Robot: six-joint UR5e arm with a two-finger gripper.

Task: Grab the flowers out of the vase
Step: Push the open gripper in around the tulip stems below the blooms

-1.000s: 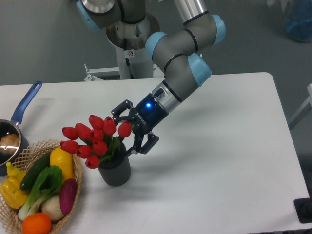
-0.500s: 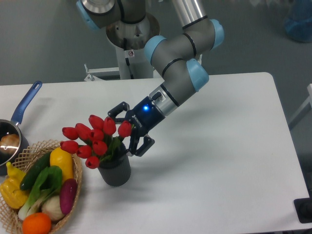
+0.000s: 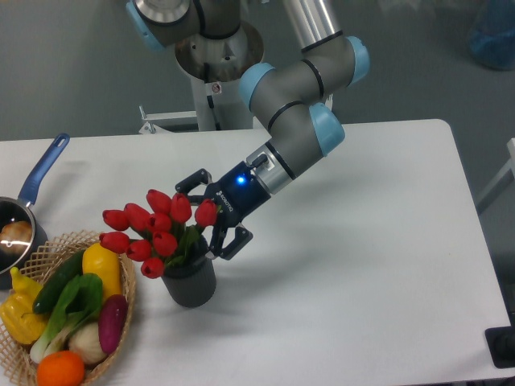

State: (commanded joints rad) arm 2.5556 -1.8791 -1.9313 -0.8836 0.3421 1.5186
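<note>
Tulips (image 3: 157, 229), red, bunched: stood in ribbed grey vase (image 3: 191, 283) on tabletop (image 3: 362, 265). End effector (image 3: 205, 215), fingers spread, sat just right of vase's mouth, straddling the rightmost bud, likely for a stem-level grasp.

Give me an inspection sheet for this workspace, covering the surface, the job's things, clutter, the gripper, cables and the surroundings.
Surface: white table, bare on the right half.
Job's things: red tulip flowers stand in the dark vase, leaning left; not lifted.
Clutter: wicker basket of vegetables at front left, close beside the vase; blue-handled pot at the left edge.
Gripper: gripper open, fingers spread at the right side of the bunch, just above the vase rim; not closed on the stems.
Cables: nothing seen.
Surroundings: grey floor; robot pedestal behind the table; a blue object at top right, too cropped to identify.
</note>
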